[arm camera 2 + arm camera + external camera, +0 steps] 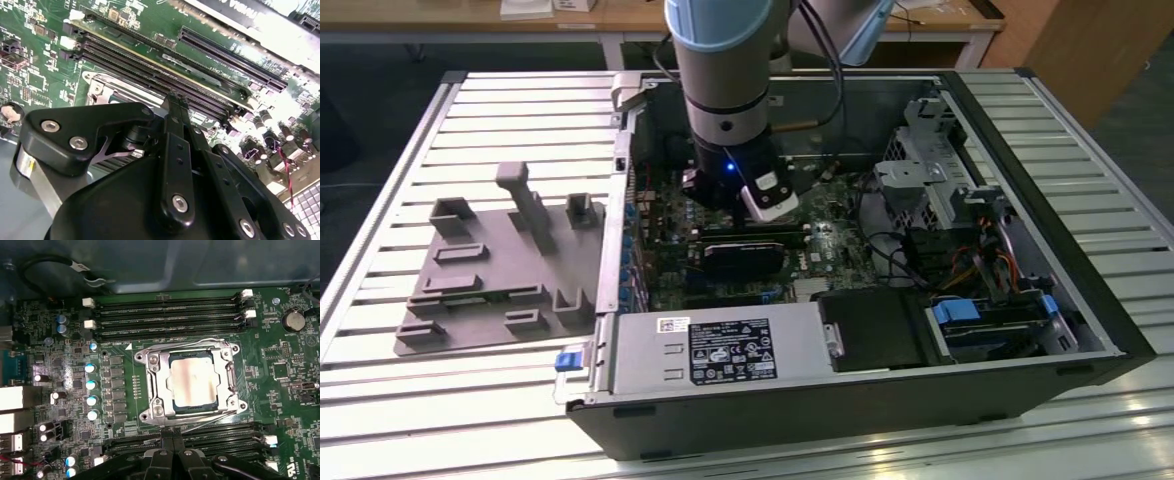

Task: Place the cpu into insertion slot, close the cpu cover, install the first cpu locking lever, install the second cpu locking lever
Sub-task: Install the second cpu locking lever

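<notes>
Exterior view, arm: the Universal Robots arm point(727, 80) reaches straight down into an open computer case point(854, 400) that lies on its side on a slatted metal table point(414, 400)
Exterior view, gripper: its lower end point(744, 205) sits low over the green motherboard point(674, 280), just above a black rectangular card point(744, 255); a small blue light glows on the wrist
Exterior view, surroundings: a grey moulded fixture point(500, 265) lies on the table at the exterior view's left of the case; a silver power supply box point(707, 350) fills the near edge of the case

First wrist view, cpu: the pale silver-tan chip point(194, 381) lies flat and square inside the insertion slot point(192, 407)
First wrist view, cpu cover: the dull silver frame point(157, 385) is down around the chip, whose face shows through its window
First wrist view, levers: thin metal locking levers point(231, 382) lie along the sides of the socket; whether they are latched cannot be told
First wrist view, gripper: the black fingers point(167, 437) meet tip to tip just beside the socket's edge, between it and the long memory slots point(215, 437), with nothing held

Second wrist view, gripper: the fingertips point(176, 102) are pressed together, closed on nothing, low over the board
Second wrist view, board: long dark memory slots point(165, 75) run just past the tips, and part of the socket's metal frame point(107, 85) shows beside them
</notes>
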You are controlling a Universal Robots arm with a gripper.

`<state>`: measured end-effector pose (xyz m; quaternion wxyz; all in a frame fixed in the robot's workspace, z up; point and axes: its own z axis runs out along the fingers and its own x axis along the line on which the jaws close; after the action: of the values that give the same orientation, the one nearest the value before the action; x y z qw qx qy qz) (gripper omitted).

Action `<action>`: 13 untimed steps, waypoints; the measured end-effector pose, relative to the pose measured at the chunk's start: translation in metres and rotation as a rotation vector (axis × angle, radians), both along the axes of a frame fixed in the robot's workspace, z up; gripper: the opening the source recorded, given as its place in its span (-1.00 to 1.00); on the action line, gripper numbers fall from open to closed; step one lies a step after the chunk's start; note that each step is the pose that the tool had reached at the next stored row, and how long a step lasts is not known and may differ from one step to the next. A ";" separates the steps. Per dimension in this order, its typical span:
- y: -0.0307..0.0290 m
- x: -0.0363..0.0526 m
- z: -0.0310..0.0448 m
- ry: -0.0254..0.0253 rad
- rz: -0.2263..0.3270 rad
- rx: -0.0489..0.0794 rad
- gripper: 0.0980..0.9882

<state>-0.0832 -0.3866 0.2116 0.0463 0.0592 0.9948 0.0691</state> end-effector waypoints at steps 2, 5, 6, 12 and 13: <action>-0.0028 -0.0009 -0.0008 -0.0017 0.000 0.011 -0.98; -0.0063 -0.0032 -0.0020 -0.0040 0.000 0.030 -0.98; -0.0073 -0.0042 -0.0024 -0.0045 0.000 0.037 -0.98; -0.0117 -0.0119 -0.0048 -0.0086 0.000 0.086 -0.98; -0.0122 -0.0129 -0.0053 -0.0091 0.000 0.095 -0.98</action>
<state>-0.0962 -0.3988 0.2063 0.0480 0.0610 0.9902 0.1163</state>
